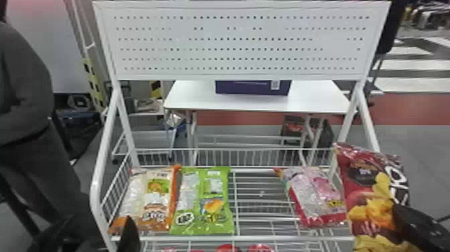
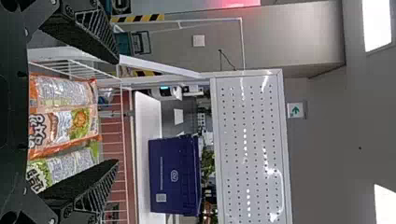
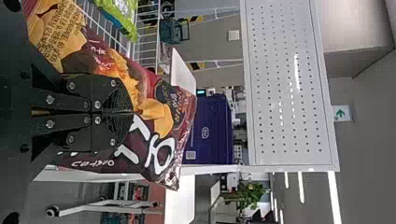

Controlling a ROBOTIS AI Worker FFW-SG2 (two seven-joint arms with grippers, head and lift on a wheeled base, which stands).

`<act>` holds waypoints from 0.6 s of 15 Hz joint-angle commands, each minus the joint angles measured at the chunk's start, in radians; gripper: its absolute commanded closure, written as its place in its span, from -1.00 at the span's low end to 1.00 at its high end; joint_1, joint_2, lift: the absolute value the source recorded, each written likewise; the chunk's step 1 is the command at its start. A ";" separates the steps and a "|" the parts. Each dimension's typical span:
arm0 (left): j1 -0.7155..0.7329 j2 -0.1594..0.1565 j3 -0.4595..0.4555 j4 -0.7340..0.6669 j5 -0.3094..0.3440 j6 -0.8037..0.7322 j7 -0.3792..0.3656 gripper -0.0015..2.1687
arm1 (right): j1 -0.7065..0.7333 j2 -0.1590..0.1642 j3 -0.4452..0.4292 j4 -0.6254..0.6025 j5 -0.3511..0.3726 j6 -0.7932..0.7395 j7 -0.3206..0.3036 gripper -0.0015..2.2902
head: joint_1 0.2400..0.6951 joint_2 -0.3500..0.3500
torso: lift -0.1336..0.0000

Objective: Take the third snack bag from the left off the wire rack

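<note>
snack bag [image 1: 365, 187], red, is clamped in the closed right tool [image 3: 122, 112] beside the wire rack [image 1: 261, 201].

Right gripper [image 3: 122, 113] clamps the dark red snack bag [image 3: 161, 121]; white pegboard [image 3: 287, 84] stands beyond.

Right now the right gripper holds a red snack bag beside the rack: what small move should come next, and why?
Probably draw the red snack bag a little to the right, clear of the wire rack. The right gripper is shut on its lower part, the bag stands upright close by the rack's right corner, and a bare slot lies between the green bag and pink bag.
</note>
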 commanded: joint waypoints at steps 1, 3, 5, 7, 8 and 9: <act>0.002 0.000 0.000 -0.002 0.000 0.000 0.000 -0.87 | 0.002 -0.001 -0.001 -0.003 0.003 0.000 0.000 0.94 | 0.14 0.00 | 1.00; 0.006 0.000 0.004 -0.009 0.000 0.000 0.000 -0.87 | 0.007 -0.001 -0.001 -0.004 0.003 -0.003 0.000 0.94 | 0.14 0.00 | 1.00; 0.011 0.000 0.007 -0.010 0.000 0.000 0.000 -0.87 | 0.009 -0.001 -0.001 -0.006 0.005 -0.009 0.002 0.94 | 0.14 0.00 | 1.00; 0.014 0.000 0.009 -0.012 0.000 0.000 0.000 -0.87 | 0.012 -0.001 -0.001 -0.007 0.005 -0.009 0.002 0.94 | 0.14 0.00 | 1.00; 0.014 0.000 0.009 -0.012 0.000 0.000 0.000 -0.87 | 0.013 -0.001 -0.001 -0.009 0.005 -0.009 0.002 0.94 | 0.14 0.00 | 1.00; 0.014 0.000 0.009 -0.012 0.000 0.000 0.000 -0.87 | 0.015 -0.001 0.001 -0.010 0.005 -0.012 0.002 0.94 | 0.14 0.00 | 1.00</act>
